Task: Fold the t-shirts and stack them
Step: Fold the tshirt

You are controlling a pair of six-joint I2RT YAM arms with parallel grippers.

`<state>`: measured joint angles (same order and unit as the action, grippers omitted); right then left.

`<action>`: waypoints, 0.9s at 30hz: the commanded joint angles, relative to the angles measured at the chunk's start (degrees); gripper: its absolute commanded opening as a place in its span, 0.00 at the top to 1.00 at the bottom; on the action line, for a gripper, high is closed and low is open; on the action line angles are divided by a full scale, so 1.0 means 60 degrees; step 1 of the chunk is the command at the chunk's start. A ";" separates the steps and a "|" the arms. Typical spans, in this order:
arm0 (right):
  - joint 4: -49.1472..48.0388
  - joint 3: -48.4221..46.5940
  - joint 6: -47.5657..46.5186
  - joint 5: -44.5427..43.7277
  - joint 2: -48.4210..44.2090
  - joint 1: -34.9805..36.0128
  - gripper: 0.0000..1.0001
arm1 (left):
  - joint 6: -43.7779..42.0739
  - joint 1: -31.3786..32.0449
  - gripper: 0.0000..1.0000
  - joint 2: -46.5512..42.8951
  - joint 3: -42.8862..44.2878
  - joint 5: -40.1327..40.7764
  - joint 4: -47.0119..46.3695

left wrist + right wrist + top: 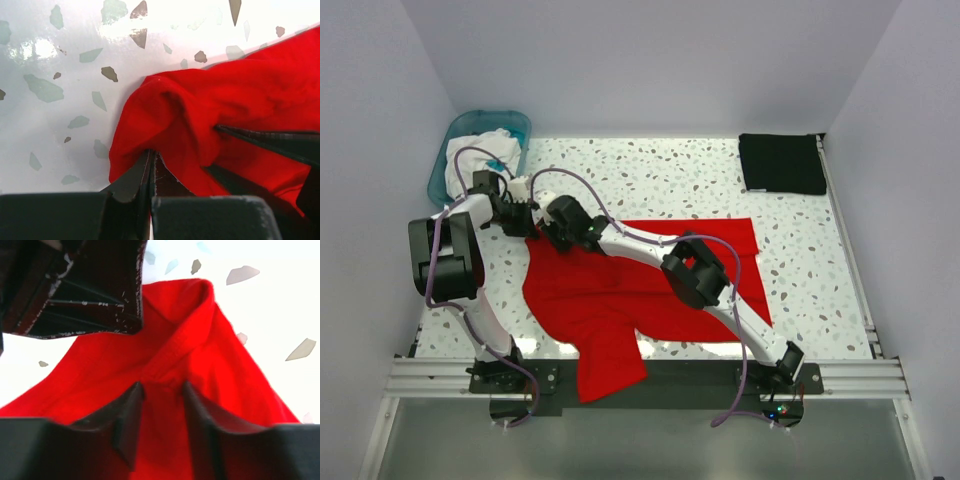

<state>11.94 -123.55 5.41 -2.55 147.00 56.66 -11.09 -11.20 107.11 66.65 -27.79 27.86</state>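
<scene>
The left arm grips the far-left edge of the red t-shirt (610,300) on the tabletop (650,175).
The left gripper (192,142) has its fingers clamped on a bunched fold of the shirt. Just beside it, the right gripper (162,405) is closing on a ridge of the same cloth between its fingers. The shirt lies spread over the middle of the tabletop, with one part hanging over the near edge. The black t-shirt (781,163) lies folded flat at the far right corner, well apart. A teal basin (515,120) holding white cloth stands far left.

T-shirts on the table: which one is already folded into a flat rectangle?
The black t-shirt in the far right corner; the red t-shirt lies spread out and rumpled, spilling over the near edge.
</scene>
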 commanded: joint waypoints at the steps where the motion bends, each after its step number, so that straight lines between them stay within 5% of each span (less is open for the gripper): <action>1: -0.0687 -0.0269 0.0022 -0.0119 -0.0153 0.0019 0.73 | 0.0032 -0.0066 1.00 0.0093 0.0141 0.0134 -0.0321; 5: -0.0891 0.0081 -0.0198 0.0205 -0.0476 0.0019 0.99 | 0.0149 -0.0081 1.00 0.0210 0.0287 0.0281 -0.0468; 14: -0.1727 0.1357 -0.0389 0.0951 -0.1414 0.0019 1.00 | 0.0471 -0.0096 1.00 0.0415 0.0551 0.0398 -0.0980; 27: -0.1508 0.1021 -0.0272 0.0864 -0.1077 0.0004 1.00 | 0.0340 -0.0140 1.00 -0.0287 0.0390 -0.0524 -0.1230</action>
<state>5.15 -115.74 3.44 2.22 143.50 56.55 -8.14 -11.40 109.08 68.38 -28.10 23.31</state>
